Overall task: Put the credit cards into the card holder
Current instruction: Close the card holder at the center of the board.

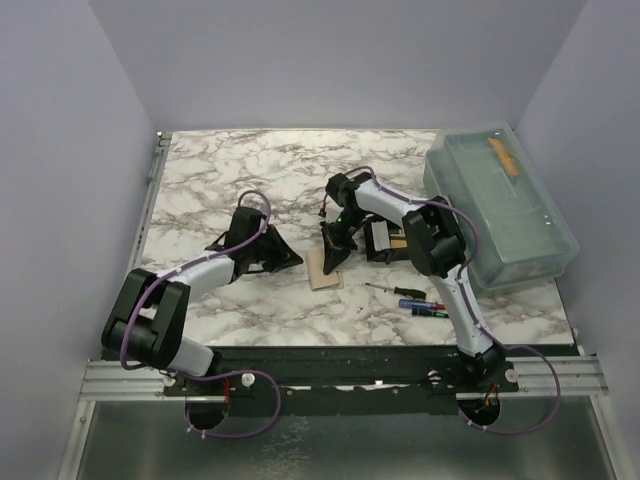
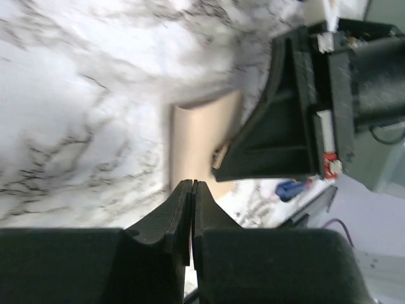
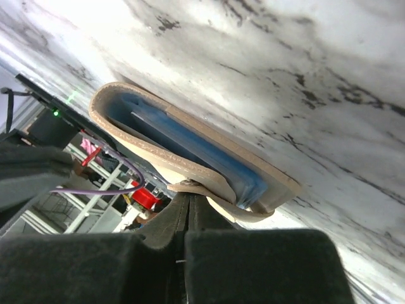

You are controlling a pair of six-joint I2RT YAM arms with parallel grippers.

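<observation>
A tan leather-like card sleeve (image 1: 325, 272) lies on the marble at table centre. In the right wrist view the sleeve (image 3: 152, 155) shows its open mouth with a light blue card (image 3: 190, 142) inside and a tan strap flap (image 3: 234, 212) hanging at its front. My right gripper (image 3: 190, 197) is shut, tips touching that flap; from above the right gripper (image 1: 333, 260) points down onto the sleeve. A small black tray with a white strip (image 1: 385, 240) sits just right of it. My left gripper (image 1: 288, 258) is shut and empty, its tips (image 2: 193, 183) just short of the sleeve (image 2: 199, 136).
A large translucent lidded bin (image 1: 505, 210) stands at the right, an orange tool inside. Small screwdrivers (image 1: 415, 300) lie in front of the black tray; a blue handle (image 2: 291, 188) shows in the left wrist view. Grey walls enclose the table.
</observation>
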